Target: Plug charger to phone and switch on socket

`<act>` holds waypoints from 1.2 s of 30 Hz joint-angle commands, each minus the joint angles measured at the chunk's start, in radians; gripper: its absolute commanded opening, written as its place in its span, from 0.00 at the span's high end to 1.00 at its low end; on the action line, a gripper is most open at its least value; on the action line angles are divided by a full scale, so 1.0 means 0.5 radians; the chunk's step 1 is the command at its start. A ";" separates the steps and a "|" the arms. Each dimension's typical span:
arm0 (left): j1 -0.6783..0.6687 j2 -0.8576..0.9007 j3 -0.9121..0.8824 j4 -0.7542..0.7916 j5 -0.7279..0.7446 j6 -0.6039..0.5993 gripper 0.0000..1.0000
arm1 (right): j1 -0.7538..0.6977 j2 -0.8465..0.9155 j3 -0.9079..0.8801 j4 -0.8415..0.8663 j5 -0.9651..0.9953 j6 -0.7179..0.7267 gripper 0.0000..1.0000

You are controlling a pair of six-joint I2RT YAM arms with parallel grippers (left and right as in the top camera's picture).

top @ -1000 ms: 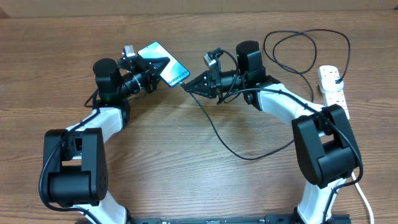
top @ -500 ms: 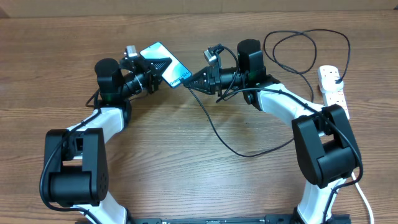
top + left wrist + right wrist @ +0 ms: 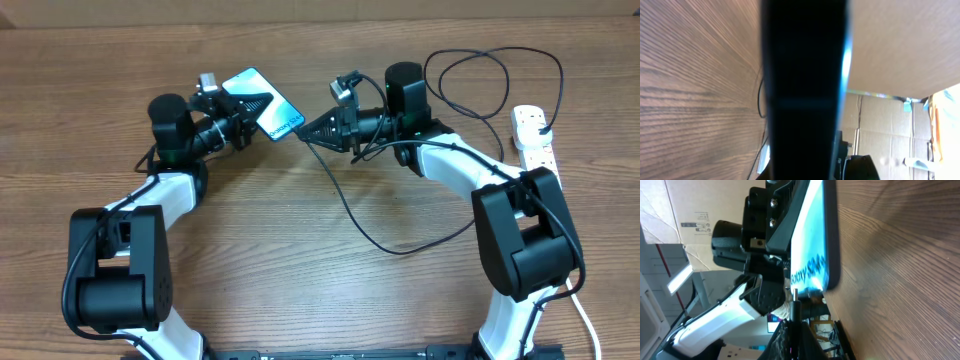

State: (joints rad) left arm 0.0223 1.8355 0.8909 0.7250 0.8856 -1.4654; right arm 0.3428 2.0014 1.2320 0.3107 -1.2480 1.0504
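Observation:
The phone [image 3: 262,104], its teal screen lit, is held off the table and tilted, with my left gripper [image 3: 250,104] shut on it. In the left wrist view its dark edge [image 3: 805,90] fills the middle. My right gripper [image 3: 308,134] is shut on the connector end of the charger [image 3: 345,205]. In the right wrist view the small metal tip [image 3: 795,295] sits right at the phone's [image 3: 812,235] lower end; I cannot tell whether it is inside the port. The black cable loops back to the white socket [image 3: 533,145] at the far right.
The charger cable sags across the middle of the wooden table and coils in a big loop [image 3: 490,75] at the back right. A black plug [image 3: 541,127] sits in the socket. The socket's thick white cord [image 3: 585,310] runs off the front right corner.
My right gripper with the connector has crept slightly right and up, staying at the phone's lower end. The left gripper and phone have hardly moved.

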 commanded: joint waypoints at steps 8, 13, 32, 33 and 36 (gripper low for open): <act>0.024 -0.019 0.029 0.029 0.039 -0.050 0.95 | -0.009 -0.060 -0.003 -0.004 -0.109 -0.022 0.96; 0.020 -0.019 0.029 0.108 0.024 -0.115 0.96 | -0.009 -0.060 -0.003 -0.005 -0.111 -0.021 0.96; -0.062 -0.019 0.029 0.115 -0.041 -0.137 0.96 | 0.021 -0.060 -0.003 -0.019 -0.110 -0.054 0.96; -0.061 -0.019 0.029 0.114 -0.041 -0.137 0.96 | 0.021 -0.060 -0.003 -0.020 -0.111 -0.054 0.96; -0.061 -0.019 0.029 0.115 -0.041 -0.138 0.95 | 0.021 -0.060 -0.003 -0.019 -0.110 -0.055 0.96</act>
State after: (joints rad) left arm -0.0006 1.8355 0.8909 0.7746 0.8696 -1.5208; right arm 0.3481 2.0014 1.2320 0.2955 -1.2938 1.0382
